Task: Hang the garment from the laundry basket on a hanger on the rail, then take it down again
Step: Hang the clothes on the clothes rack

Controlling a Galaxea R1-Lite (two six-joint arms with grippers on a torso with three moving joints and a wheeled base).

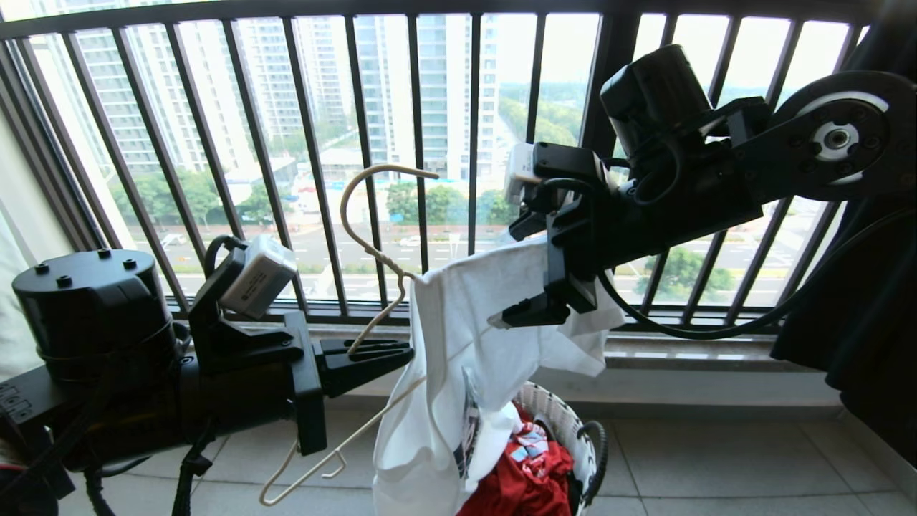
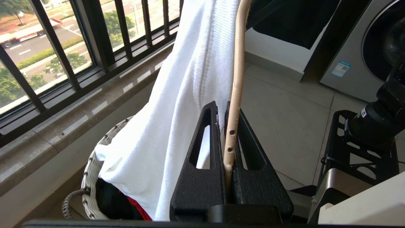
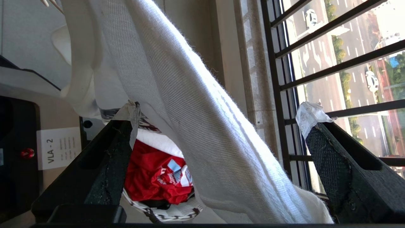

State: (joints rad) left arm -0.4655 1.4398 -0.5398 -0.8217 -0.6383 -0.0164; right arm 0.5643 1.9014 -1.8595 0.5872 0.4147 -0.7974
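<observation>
A pale tiled floor (image 1: 716,459) is seen under a black window guard (image 1: 372,143), with a stone sill along its foot and a washing machine (image 2: 364,47) off to the side. The thin cream wire hanger (image 1: 372,251) is pinched tight in the left gripper (image 1: 376,355) and tilted, one end pushed into the white knit T-shirt (image 1: 458,344). The shirt is draped between the wide-open fingers of the right gripper (image 1: 534,269), its tail hanging into the round woven basket (image 1: 566,423), where a crumpled red cloth (image 1: 523,480) is piled.
</observation>
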